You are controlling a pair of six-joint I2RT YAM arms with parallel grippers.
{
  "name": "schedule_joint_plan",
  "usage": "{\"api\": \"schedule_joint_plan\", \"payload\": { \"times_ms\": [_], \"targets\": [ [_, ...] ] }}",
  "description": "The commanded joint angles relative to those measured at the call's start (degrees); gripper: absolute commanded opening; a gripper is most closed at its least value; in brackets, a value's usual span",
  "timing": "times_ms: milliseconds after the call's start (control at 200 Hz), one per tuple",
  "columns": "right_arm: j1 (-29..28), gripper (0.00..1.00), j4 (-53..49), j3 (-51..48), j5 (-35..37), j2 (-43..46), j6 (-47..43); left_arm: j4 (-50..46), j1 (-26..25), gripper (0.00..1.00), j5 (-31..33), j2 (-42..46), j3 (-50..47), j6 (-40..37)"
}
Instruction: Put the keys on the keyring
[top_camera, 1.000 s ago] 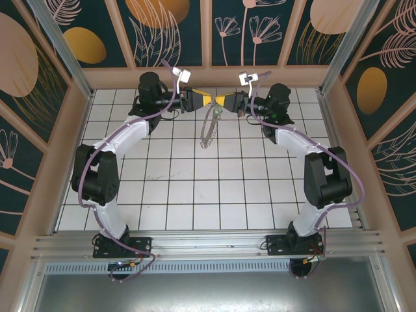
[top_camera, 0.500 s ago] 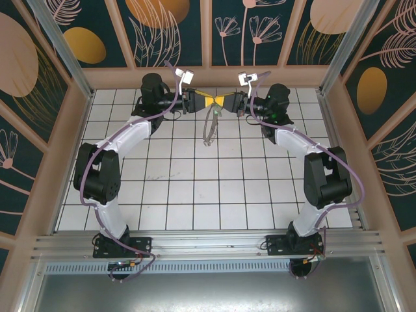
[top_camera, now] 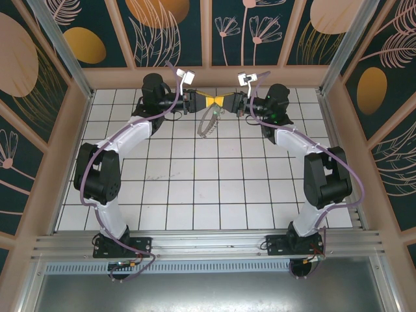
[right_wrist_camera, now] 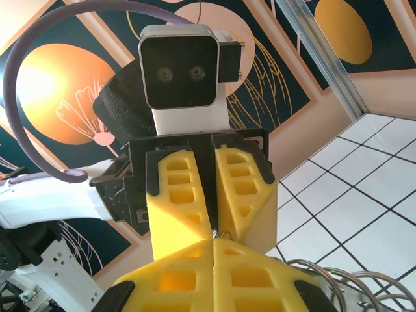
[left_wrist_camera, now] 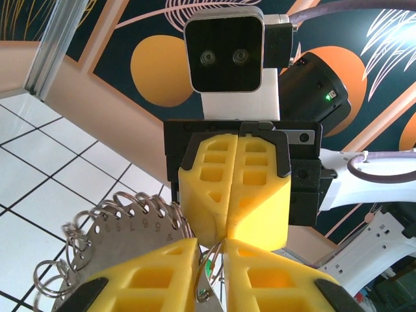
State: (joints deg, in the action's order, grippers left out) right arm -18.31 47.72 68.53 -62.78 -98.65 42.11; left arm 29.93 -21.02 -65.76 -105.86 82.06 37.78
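Up at the far end of the bench (top_camera: 195, 195), left tool (left_wrist_camera: 212, 250) is pinched nearly shut on the keyring (left_wrist_camera: 117, 227); right tool (right_wrist_camera: 213, 242) is fully closed, tip-to-tip with it.

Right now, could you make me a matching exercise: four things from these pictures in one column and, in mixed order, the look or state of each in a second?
1 keyring
2 right tool
3 table
4 wall

A shut
B dark, with orange shapes
C silvery, fringed with loops
D white tiles

Pairs: 1-C, 2-A, 3-D, 4-B
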Motion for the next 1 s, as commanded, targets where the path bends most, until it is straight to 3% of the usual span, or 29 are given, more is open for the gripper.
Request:
{"api": "schedule_joint_plan", "payload": {
  "times_ms": [0, 135, 250, 330, 405, 711, 996],
  "targets": [
    [-0.7, 0.0, 2.3, 1.9, 0.1, -0.3, -0.9, 2.2, -0.8, 0.14, -1.3, -0.4, 0.9, -0.2],
    [-0.8, 0.0, 1.6, 1.8, 0.1, -0.1, -1.3, 2.4, -0.9, 0.0, -1.0, -0.1, 0.4, -0.3],
    [-0.3, 0.0, -0.6, 1.9, 0.9, 0.6, -2.0, 3.2, -0.9, 0.0, 0.0, 0.6, -0.1, 0.2],
    [0.8, 0.33, 0.1, 0.1, 2.1, 2.1, -1.3, 5.0, -0.9, 0.0, 0.9, 1.2, -0.8, 1.4],
    [2.3, 0.44, 2.5, -3.0, 3.0, 4.1, -0.2, 6.0, -0.9, 0.0, 1.5, 1.9, -1.1, 2.3],
    [3.3, 0.5, 5.8, -11.5, 4.8, 9.3, -1.0, 14.1, -0.9, 0.0, 2.3, 4.4, -3.3, 8.9],
    [-0.2, 0.55, 5.3, -11.9, 6.2, 9.1, -3.1, 19.5, -0.9, 0.0, 1.3, 6.7, -5.4, 13.1]
  ]
}}
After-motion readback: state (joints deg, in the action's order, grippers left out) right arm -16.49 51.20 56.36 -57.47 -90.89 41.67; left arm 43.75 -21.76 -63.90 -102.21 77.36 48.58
